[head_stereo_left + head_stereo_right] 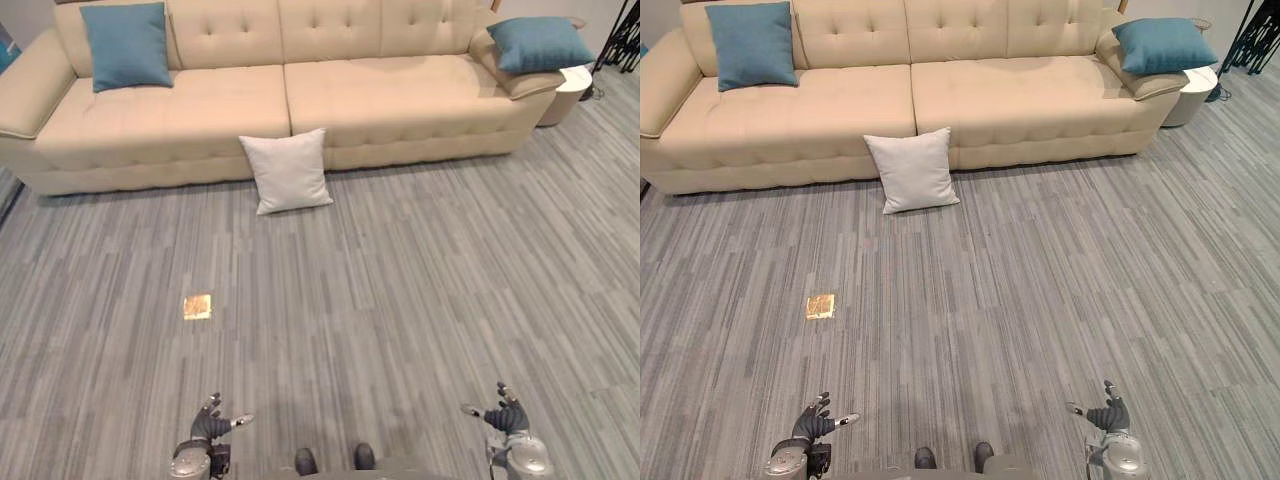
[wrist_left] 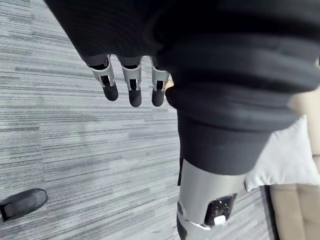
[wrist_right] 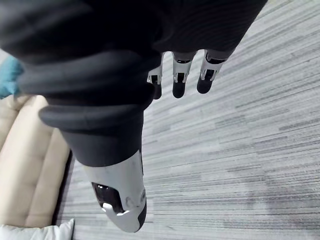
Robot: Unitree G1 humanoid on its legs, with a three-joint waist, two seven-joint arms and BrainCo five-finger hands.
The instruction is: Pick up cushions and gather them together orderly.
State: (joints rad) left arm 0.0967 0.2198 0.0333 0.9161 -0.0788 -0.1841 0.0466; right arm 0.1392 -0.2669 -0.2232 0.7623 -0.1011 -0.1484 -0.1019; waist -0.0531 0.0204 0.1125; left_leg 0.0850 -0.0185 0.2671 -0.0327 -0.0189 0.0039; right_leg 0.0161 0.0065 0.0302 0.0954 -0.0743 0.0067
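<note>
A white cushion (image 1: pixel 290 170) leans against the front of the beige sofa (image 1: pixel 350 95), standing on the floor near the sofa's middle. One teal cushion (image 1: pixel 127 45) rests upright at the sofa's left end. A second teal cushion (image 1: pixel 540 43) lies on the right armrest. My left hand (image 1: pixel 212 424) hangs low at the bottom left, fingers relaxed and holding nothing. My right hand (image 1: pixel 507 416) hangs at the bottom right, likewise open and empty. Both hands are far from every cushion. The white cushion (image 2: pixel 285 160) also shows past my left hand (image 2: pixel 131 80).
Grey striped carpet (image 1: pixel 400 290) runs from the sofa to me. A small golden patch (image 1: pixel 197 306) lies on the floor left of centre. A white side table (image 1: pixel 570 92) stands past the sofa's right end, with dark stand legs (image 1: pixel 622 40) behind it.
</note>
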